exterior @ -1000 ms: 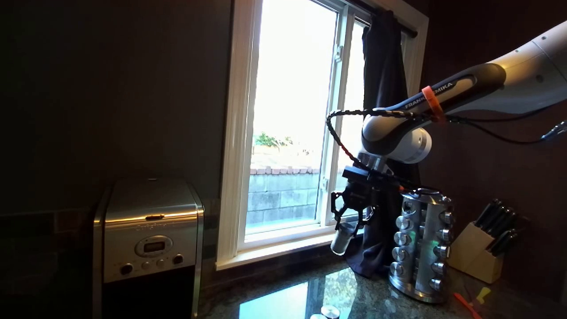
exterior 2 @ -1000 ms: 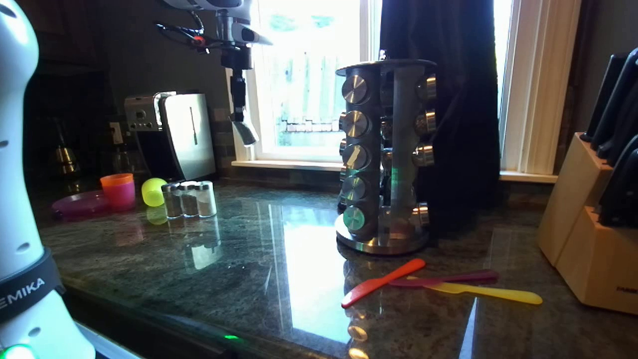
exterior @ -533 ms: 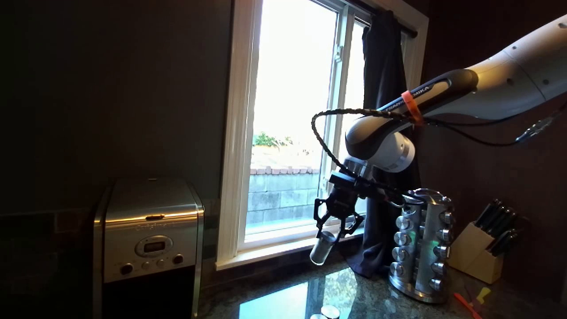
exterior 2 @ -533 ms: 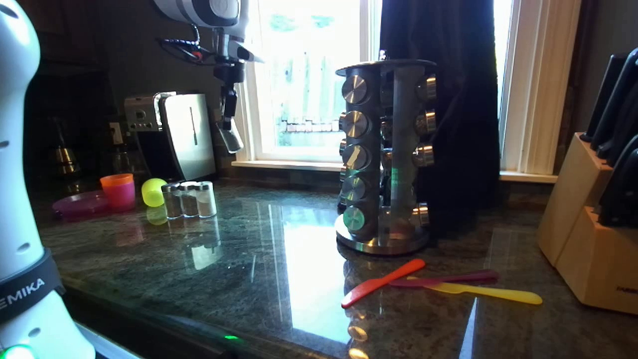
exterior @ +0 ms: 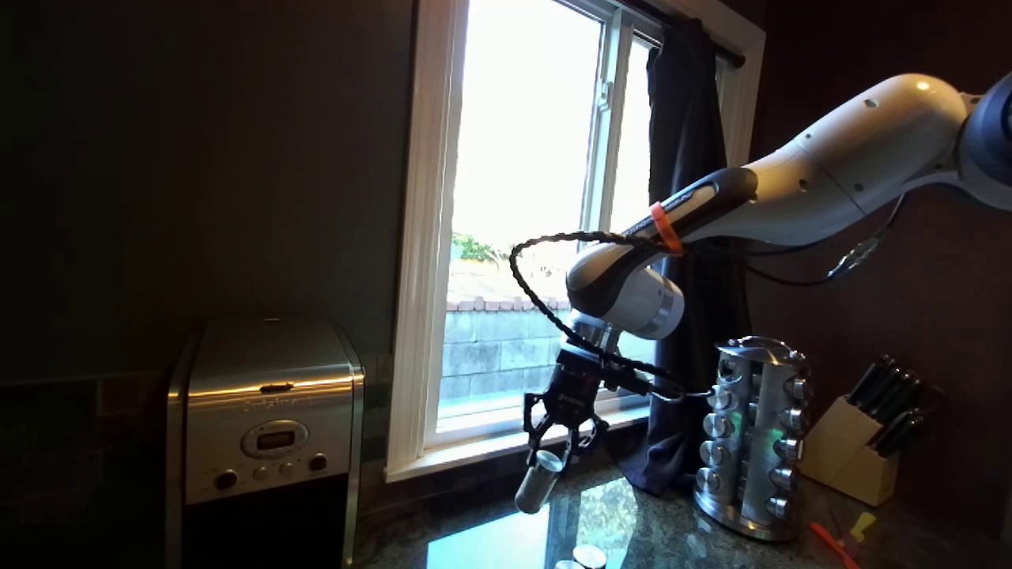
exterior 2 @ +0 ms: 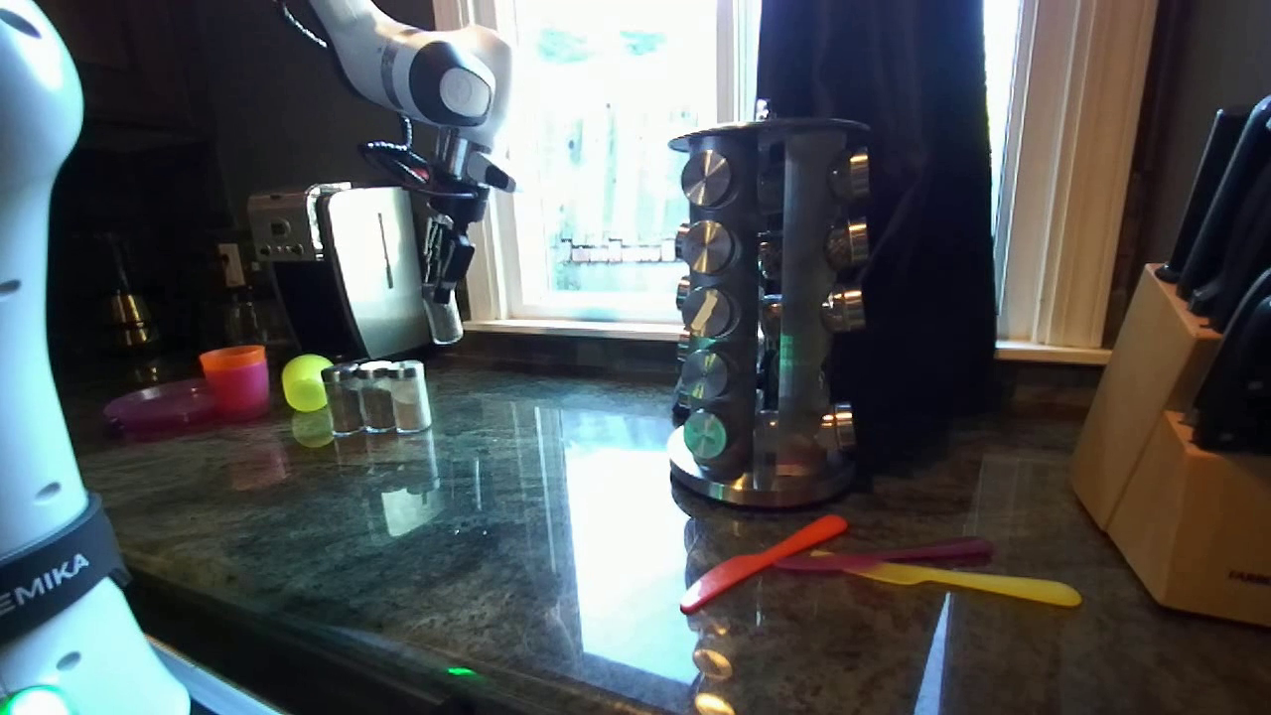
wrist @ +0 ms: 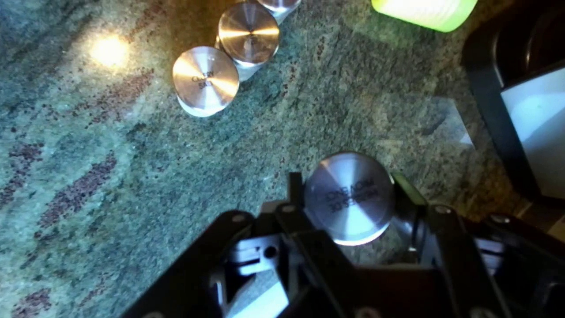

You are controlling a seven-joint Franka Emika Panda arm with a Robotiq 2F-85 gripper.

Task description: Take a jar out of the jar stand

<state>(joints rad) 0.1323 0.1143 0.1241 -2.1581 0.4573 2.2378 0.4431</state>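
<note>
Jar (exterior: 538, 484) hangs in mid-air, lid end up, its base leaning left in an exterior view; it is clear of the jar stand (exterior 2: 806, 298), well apart from it. The gripper (wrist: 350, 194) is closed round its upper end, with fingers (wrist: 295, 190) on opposite sides; whether they press on the metal lid (wrist: 348, 198) or on the glass just under it, I can't tell. Gripping there makes sense: in the stand the lids face outward, so that end is the one within reach, and it leaves the base free to be set down. The lean probably wants straightening first, or the jar may land on its edge and topple.

Lower down and near it, three jars (exterior 2: 375, 397) stand upright in a row on the counter (exterior 2: 348, 546). They look deliberately lined up, so this one may be meant to join them, though a low approach could knock the row. By my reading the taking-out is done and only lowering, setting down and release are left.

Farther left in an exterior view come a lime-green item (exterior 2: 305, 383), perhaps a cup, a pink cup (exterior 2: 238, 389) and a purple plate (exterior 2: 129, 409), probably set out of the way; on the far side the silver appliance (exterior 2: 362, 268) would cramp any turn that way. Three coloured knives (exterior 2: 765, 562) lie on the near side of the stand, the knife block (exterior 2: 1142, 437) to their right.
</note>
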